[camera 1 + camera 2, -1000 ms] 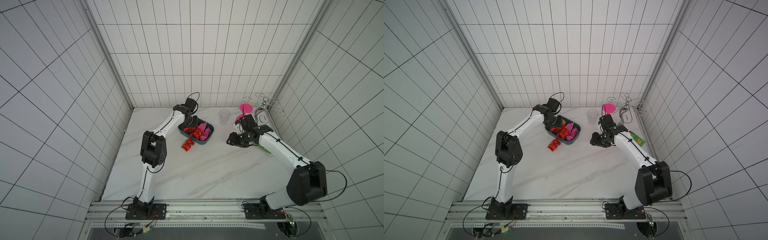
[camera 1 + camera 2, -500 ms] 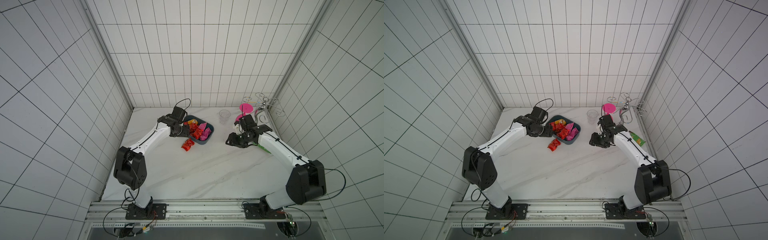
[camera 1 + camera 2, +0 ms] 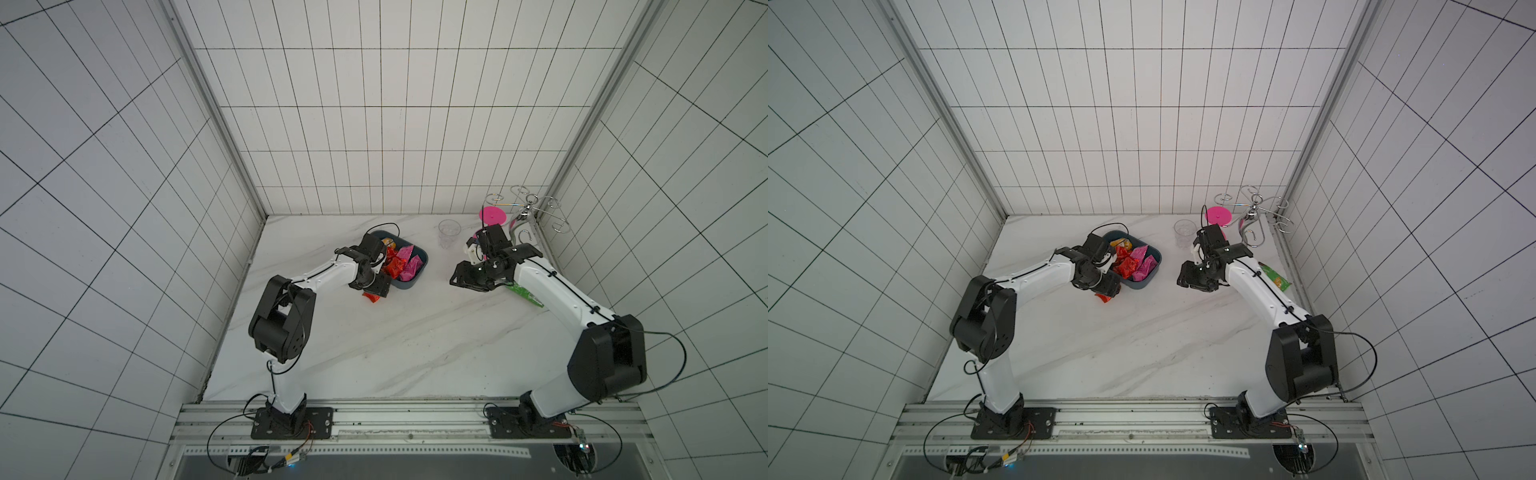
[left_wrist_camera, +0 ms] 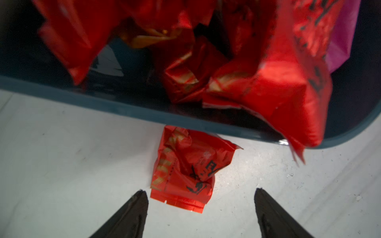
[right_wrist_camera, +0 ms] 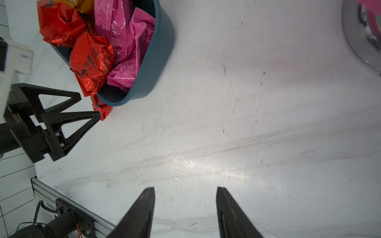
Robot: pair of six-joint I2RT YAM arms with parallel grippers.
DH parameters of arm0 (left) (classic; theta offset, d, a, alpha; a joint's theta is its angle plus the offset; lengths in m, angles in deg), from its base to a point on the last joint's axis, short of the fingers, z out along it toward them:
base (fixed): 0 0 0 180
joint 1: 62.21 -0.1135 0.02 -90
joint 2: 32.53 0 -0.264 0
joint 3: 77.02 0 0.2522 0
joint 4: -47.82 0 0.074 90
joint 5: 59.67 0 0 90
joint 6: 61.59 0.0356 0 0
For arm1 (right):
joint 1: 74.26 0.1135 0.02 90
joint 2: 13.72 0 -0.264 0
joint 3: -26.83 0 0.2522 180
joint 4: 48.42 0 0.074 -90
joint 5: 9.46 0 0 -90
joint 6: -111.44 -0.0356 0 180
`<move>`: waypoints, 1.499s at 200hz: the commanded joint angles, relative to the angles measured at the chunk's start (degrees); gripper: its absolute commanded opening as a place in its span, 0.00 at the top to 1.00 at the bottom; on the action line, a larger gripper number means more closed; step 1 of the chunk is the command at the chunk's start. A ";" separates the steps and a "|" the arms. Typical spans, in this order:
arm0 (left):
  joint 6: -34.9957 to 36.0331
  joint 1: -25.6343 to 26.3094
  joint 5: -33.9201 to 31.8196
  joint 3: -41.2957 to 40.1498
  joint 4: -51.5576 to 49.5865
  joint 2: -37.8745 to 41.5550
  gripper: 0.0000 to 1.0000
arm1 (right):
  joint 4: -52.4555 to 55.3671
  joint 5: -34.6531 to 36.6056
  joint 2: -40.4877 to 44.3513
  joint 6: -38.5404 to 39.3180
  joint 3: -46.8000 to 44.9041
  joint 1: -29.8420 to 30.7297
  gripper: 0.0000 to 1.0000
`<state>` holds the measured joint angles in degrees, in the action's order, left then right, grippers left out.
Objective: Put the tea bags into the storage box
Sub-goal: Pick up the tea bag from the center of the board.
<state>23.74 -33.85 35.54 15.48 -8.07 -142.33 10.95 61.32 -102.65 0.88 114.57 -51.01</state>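
Observation:
The teal storage box (image 3: 417, 277) (image 3: 1145, 282) stands at the back middle of the table, heaped with red, pink and orange tea bags (image 3: 398, 264). One red tea bag (image 4: 185, 167) (image 3: 371, 297) lies on the table against the box's near wall (image 4: 144, 111). My left gripper (image 4: 200, 191) (image 3: 379, 287) hovers low over this loose bag, open, its fingers astride the bag's near end without touching it. Out to the right of the box, my right gripper (image 5: 185, 188) (image 3: 457, 278) is open over bare table with nothing in it.
A clear cup (image 3: 449, 232) stands behind the right gripper. A pink disc (image 3: 493, 216) and a wire rack (image 3: 536, 208) fill the back right corner. A green packet (image 3: 525, 293) lies partly under the right forearm.
The left arm has swung back from over the box to its near side, come down over the loose red tea bag, and its jaws have spread wider. The right arm has barely moved.

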 commanded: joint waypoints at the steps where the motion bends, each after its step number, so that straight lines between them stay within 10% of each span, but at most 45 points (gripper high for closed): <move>1: 3.32 0.76 -2.17 3.75 2.11 -4.09 0.16 | 3.11 0.85 -0.48 1.61 3.02 -0.15 0.48; 64: 2.81 0.69 -7.76 5.81 0.53 -9.00 0.22 | 3.17 1.58 0.57 1.00 1.35 -0.13 0.47; 101: 2.12 0.73 -8.01 4.90 0.88 -8.97 0.65 | 2.65 1.39 0.73 0.70 1.17 -0.17 0.47; 149: 1.16 0.73 -9.52 3.31 0.50 -6.59 0.80 | 2.37 0.89 1.03 0.47 0.69 -0.13 0.47; 250: -5.85 0.69 -4.51 -1.42 -2.50 10.36 0.83 | -0.21 -1.52 0.86 -0.71 -0.64 -0.14 0.48; 300: -6.55 0.72 -0.66 9.53 -6.71 9.98 0.82 | -0.18 -1.03 1.19 -0.19 -0.15 -0.13 0.48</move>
<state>18.28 -33.11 31.61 18.89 -12.98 -130.90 10.92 60.40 -102.12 0.79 114.61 -51.01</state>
